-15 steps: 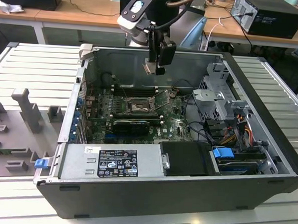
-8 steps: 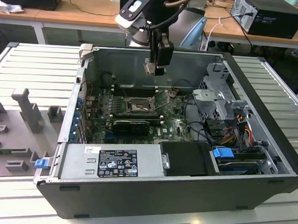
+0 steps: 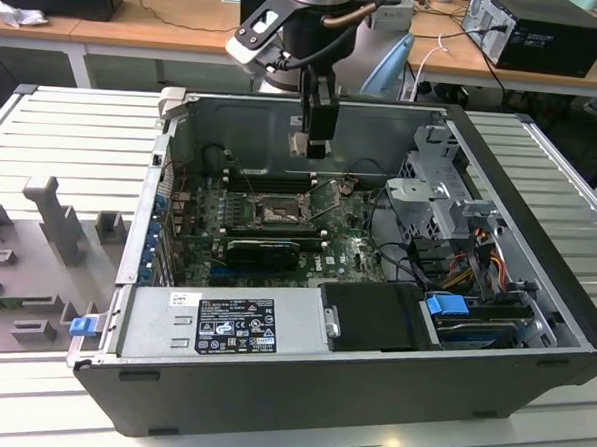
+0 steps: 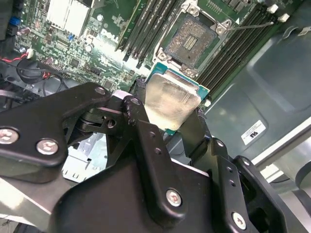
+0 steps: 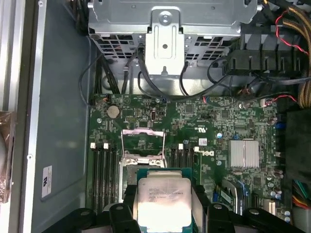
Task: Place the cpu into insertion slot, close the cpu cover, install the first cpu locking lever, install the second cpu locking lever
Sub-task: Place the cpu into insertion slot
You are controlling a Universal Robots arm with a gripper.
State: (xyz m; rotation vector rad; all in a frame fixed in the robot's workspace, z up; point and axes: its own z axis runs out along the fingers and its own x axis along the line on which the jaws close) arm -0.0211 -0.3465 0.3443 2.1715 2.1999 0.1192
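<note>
A small flat square cpu with a pale silver metal top (image 4: 172,99) is gripped by its opposite edges in the black two-fingered tool (image 4: 170,106), which is closed on it. In the exterior view the tool is held above the open dark-grey computer case (image 3: 538,246), which is set on a ribbed grey metal surface (image 3: 73,132).

The square dark insertion slot with its silvery rim (image 4: 190,41) is seen bare, at about 7 o'clock from the tool in the exterior view and apart from the chip. The thin silvery cpu cover with a square cut-out (image 5: 144,131) is judged to be flipped up on its hinge. A thin wire locking lever (image 4: 250,25) is seen swung away from the slot.

By this showing, none of the four steps is completed: the chip is not yet seated, the cover not closed, and the levers not latched.
</note>
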